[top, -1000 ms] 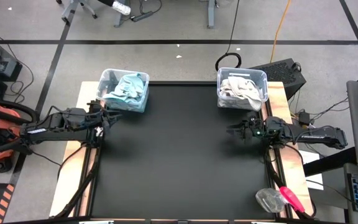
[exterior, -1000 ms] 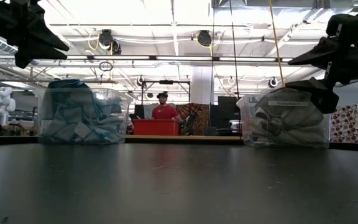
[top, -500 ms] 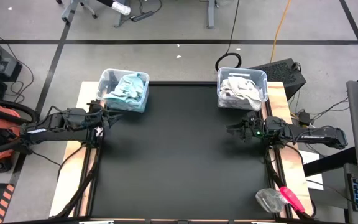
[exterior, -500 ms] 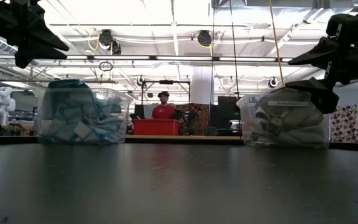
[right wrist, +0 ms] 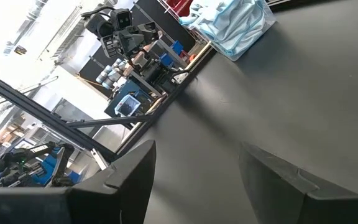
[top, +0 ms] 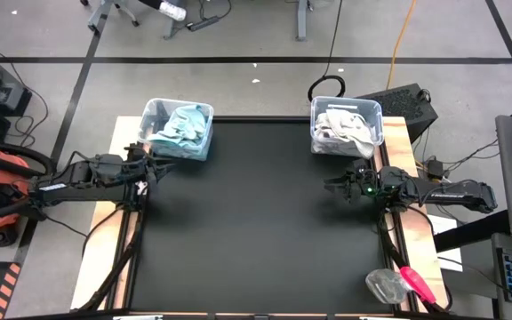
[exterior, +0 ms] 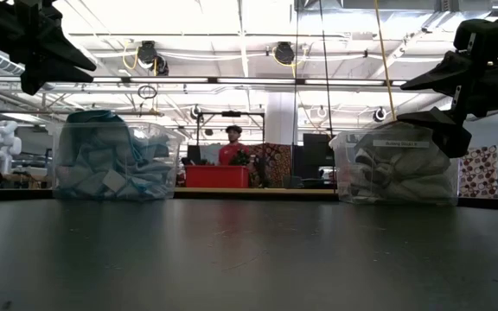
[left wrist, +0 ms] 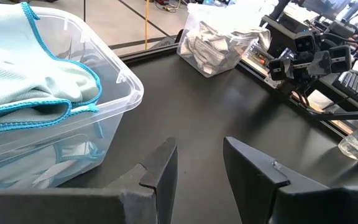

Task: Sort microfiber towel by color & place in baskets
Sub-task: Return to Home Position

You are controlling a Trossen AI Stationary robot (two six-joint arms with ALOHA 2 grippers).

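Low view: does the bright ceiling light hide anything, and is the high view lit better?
Low view: ceiling lamps glare from behind, so the left gripper and right gripper are black silhouettes; the left basket and right basket read clearly. High view: even light, no glare on the mat.

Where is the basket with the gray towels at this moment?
In the high view, the basket holding gray towels stands at the black table's upper right corner, just beyond the right gripper.
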